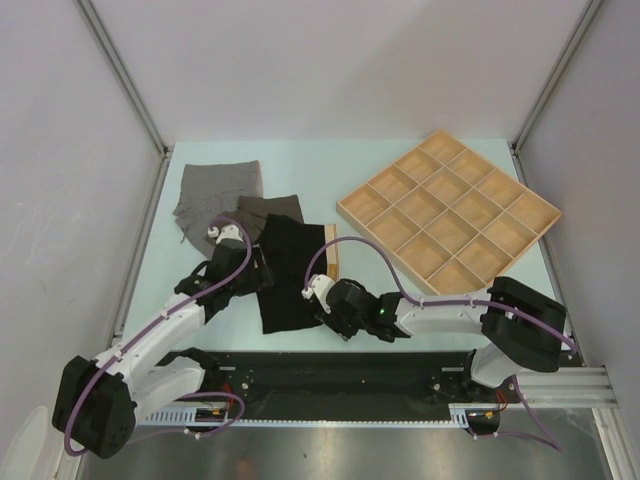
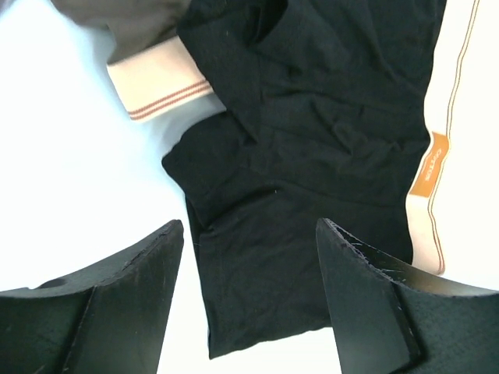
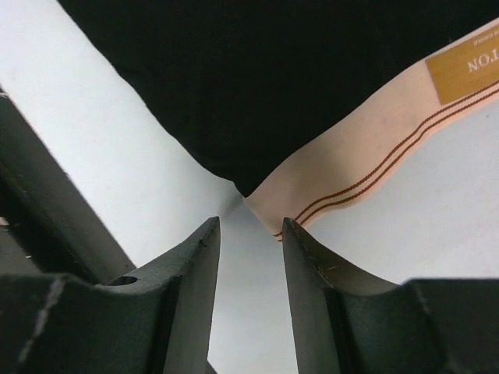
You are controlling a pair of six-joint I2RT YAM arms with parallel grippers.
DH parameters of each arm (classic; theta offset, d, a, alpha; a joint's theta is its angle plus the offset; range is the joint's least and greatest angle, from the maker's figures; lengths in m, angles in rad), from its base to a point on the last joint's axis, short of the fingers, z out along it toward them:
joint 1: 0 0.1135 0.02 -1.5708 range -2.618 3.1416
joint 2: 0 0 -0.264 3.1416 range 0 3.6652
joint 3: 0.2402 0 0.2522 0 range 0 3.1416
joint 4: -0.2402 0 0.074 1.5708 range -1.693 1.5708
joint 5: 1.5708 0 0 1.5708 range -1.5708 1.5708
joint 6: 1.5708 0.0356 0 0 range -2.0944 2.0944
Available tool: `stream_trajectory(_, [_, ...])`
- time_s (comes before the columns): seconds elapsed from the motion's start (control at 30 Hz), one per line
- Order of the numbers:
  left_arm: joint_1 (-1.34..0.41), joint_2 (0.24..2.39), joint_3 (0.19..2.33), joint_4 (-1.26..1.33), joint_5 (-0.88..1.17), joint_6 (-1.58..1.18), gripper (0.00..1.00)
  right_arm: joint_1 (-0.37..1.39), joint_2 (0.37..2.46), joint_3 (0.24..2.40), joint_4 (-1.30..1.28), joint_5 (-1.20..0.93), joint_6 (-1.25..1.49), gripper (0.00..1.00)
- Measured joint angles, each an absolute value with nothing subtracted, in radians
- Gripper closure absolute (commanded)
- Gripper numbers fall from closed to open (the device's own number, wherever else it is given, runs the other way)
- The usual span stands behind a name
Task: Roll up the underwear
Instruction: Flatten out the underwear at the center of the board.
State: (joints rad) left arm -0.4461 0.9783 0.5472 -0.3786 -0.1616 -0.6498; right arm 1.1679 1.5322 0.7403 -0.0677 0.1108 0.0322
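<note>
The black briefs (image 1: 290, 272) lie flat on the table between my two grippers, their cream waistband (image 1: 331, 258) on the right side. The dark brown briefs (image 1: 270, 210) and grey briefs (image 1: 218, 193) lie behind them. My left gripper (image 1: 260, 274) is open at the black briefs' left edge. In the left wrist view it (image 2: 249, 227) hovers over a black leg end (image 2: 265, 265), empty. My right gripper (image 1: 316, 298) is at the near right corner. In the right wrist view it (image 3: 249, 224) is narrowly open and empty, just short of the waistband corner (image 3: 343, 183) and the black cloth (image 3: 257, 78).
A compartmented wooden tray (image 1: 545, 213) sits at the back right, turned diagonally. The brown briefs' cream waistband (image 2: 160, 87) shows at the upper left of the left wrist view. Metal frame posts and grey walls flank the table.
</note>
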Motion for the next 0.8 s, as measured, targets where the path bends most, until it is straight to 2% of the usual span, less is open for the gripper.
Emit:
stream_trajectory(0.17, [-0.454, 0.960, 0.538, -0.396, -0.154, -0.659, 0.29, 1.168, 1.561, 0.741, -0.065, 0.149, 0.025, 0.57])
stream_trajectory(0.33, [-0.476, 0.948, 0.535, -0.438, -0.162, -0.684, 0.29, 1.174, 1.582, 0.757, -0.059, 0.202, 0.026, 0.62])
stream_trajectory(0.4, [-0.488, 0.938, 0.530, -0.453, -0.173, -0.693, 0.28, 1.177, 1.603, 0.775, -0.052, 0.223, 0.027, 0.72])
stream_trajectory(0.43, [-0.490, 0.931, 0.526, -0.463, -0.176, -0.699, 0.29, 1.180, 1.616, 0.785, -0.047, 0.233, 0.029, 0.82])
stream_trajectory(0.5, [-0.493, 0.923, 0.521, -0.476, -0.181, -0.701, 0.28, 1.185, 1.634, 0.798, -0.040, 0.247, 0.028, 0.95])
stream_trajectory(0.67, [-0.497, 0.899, 0.509, -0.505, -0.186, -0.710, 0.28, 1.211, 1.669, 0.831, -0.047, 0.300, 0.031, 1.00])
stream_trajectory(0.8, [-0.499, 0.891, 0.497, -0.539, -0.189, -0.724, 0.29, 1.232, 1.676, 0.847, -0.073, 0.328, 0.035, 1.00])
